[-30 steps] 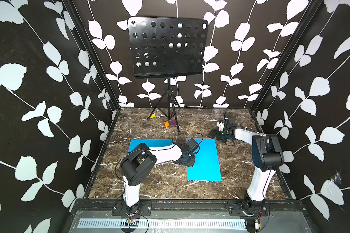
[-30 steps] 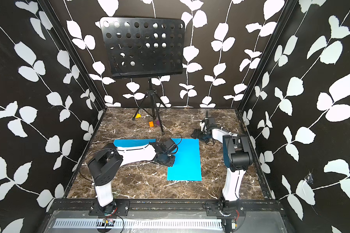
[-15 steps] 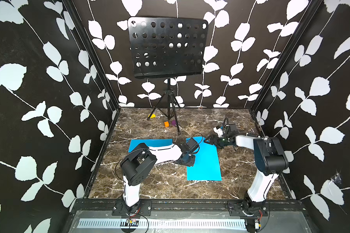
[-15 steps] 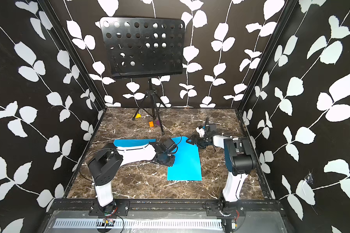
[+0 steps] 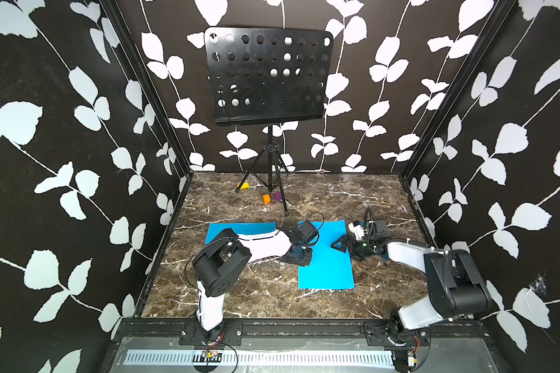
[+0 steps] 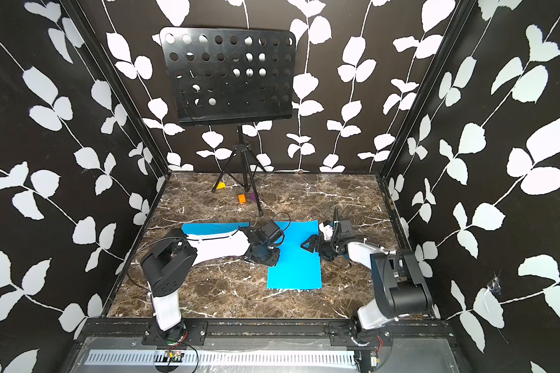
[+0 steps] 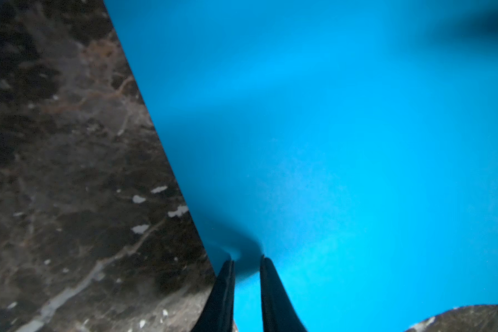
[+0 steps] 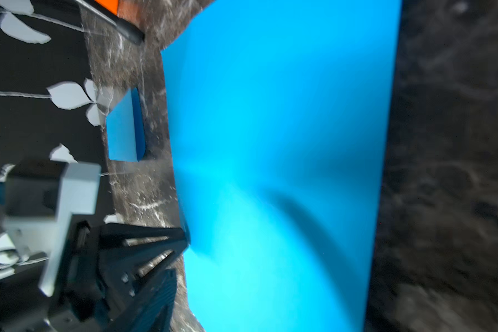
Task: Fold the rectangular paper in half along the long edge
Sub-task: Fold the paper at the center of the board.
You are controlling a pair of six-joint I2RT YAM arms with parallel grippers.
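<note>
Pin the blue rectangular paper sheet [image 5: 325, 268], flat on the marble tabletop [image 5: 240, 290], under the barely parted left claw [image 7: 246, 261], then nip its right long edge squarely with the open right claw [image 5: 337, 243].

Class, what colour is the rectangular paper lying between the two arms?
The paper is plain bright blue, clearest in a top view.

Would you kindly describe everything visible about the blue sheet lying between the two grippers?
The blue sheet is a thin, plain, bright paper-like rectangle, unfolded, lying on the marble tabletop with its long edges running away from the robot's base. The left gripper touches it near its left long edge; the right gripper is over its right side, contact unclear.
</note>
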